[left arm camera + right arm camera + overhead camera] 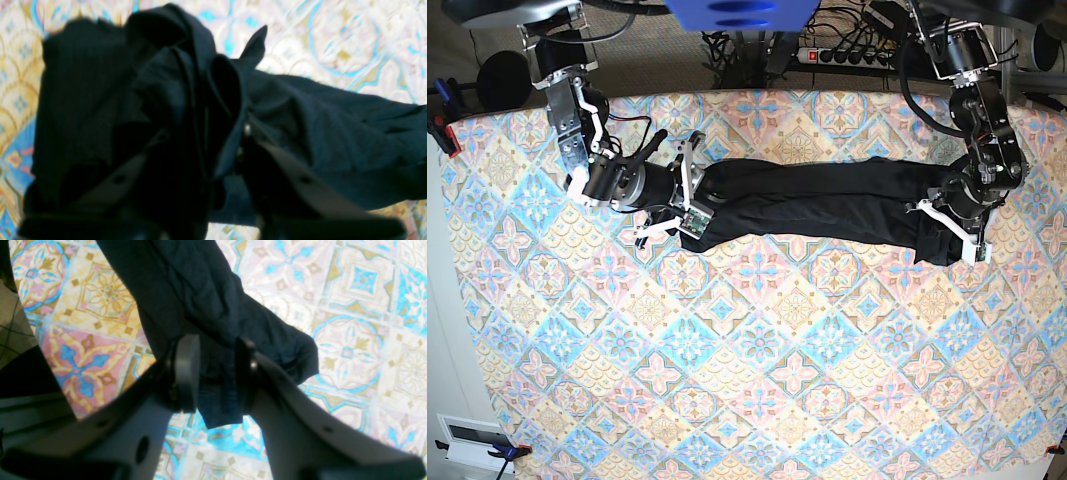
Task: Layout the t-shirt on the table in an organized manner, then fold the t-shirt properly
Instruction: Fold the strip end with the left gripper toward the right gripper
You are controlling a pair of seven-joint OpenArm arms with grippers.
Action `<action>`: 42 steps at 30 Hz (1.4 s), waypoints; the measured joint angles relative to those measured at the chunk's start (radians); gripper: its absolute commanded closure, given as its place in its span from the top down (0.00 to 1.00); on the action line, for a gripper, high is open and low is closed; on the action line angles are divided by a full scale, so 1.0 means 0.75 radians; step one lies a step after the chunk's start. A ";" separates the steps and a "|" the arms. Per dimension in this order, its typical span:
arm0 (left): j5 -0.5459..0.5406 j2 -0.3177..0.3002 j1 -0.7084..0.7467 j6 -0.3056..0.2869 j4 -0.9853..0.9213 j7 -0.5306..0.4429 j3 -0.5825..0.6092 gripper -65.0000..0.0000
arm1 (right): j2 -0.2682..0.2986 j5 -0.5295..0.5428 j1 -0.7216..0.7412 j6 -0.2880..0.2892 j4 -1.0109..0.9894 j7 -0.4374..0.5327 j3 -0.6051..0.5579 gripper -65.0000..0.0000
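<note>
The black t-shirt (827, 205) is stretched into a long band across the far part of the patterned table (757, 380). My right gripper (689, 200) is over one end of it at the left. In the right wrist view its two pads (186, 370) stand either side of a bunched fold of the t-shirt (200, 290), part open above it. My left gripper (952, 228) is at the other end, where the cloth droops. Up close, gathered folds of the t-shirt (333, 133) rise between the fingers of the left gripper (203, 133) and hide one fingertip.
A power strip with cables (847, 55) lies behind the table's far edge. A clamp (442, 135) grips the left corner. The right wrist view shows plain floor (10, 323) past the table's edge.
</note>
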 measured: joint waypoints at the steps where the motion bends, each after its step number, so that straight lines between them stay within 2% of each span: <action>1: -0.001 -0.001 0.000 -0.002 0.000 0.002 0.000 0.27 | 0.001 0.000 0.000 0.000 0.000 0.000 0.000 0.27; 5: -0.033 -0.012 0.010 -0.006 0.034 0.108 0.000 0.45 | 0.001 0.000 0.001 0.000 0.000 -0.001 0.000 0.27; 8: -0.218 -0.074 0.055 -0.016 0.140 0.126 0.000 0.48 | 0.000 -0.001 0.002 0.000 0.001 0.000 0.000 0.27; 11: -0.327 -0.163 0.106 -0.015 0.166 0.123 -0.006 0.48 | 0.001 -0.001 0.001 0.000 0.001 -0.001 0.000 0.27; 13: -0.361 -0.190 0.120 -0.015 0.146 0.130 -0.051 0.48 | 0.000 0.000 0.001 0.000 0.001 0.000 0.000 0.27; 16: -0.372 -0.190 0.115 -0.014 0.062 0.078 -0.151 0.48 | 0.001 0.001 0.002 0.000 0.001 0.001 0.000 0.27; 19: -0.351 -0.193 0.114 -0.007 -0.077 0.041 -0.170 0.48 | 0.001 -0.002 0.000 0.000 0.001 0.000 0.001 0.27; 23: -0.355 -0.174 0.116 -0.004 -0.183 -0.025 -0.151 0.46 | -0.001 0.000 0.002 0.000 0.001 0.001 0.000 0.27; 26: -0.353 -0.162 0.116 -0.003 -0.187 -0.036 -0.034 0.45 | 0.002 0.000 0.005 0.000 0.000 0.000 0.001 0.27; 30: -0.399 -0.141 0.161 -0.010 -0.057 -0.037 0.152 0.41 | 0.000 -0.001 0.008 0.000 0.000 0.000 0.000 0.27; 35: -0.454 -0.146 0.306 -0.005 0.201 0.004 0.165 0.37 | 0.000 0.001 0.006 0.000 -0.003 0.000 0.000 0.27; 42: -0.455 -0.153 0.305 -0.007 0.235 0.065 0.163 0.36 | 0.000 -0.001 0.007 0.000 -0.004 0.000 0.000 0.27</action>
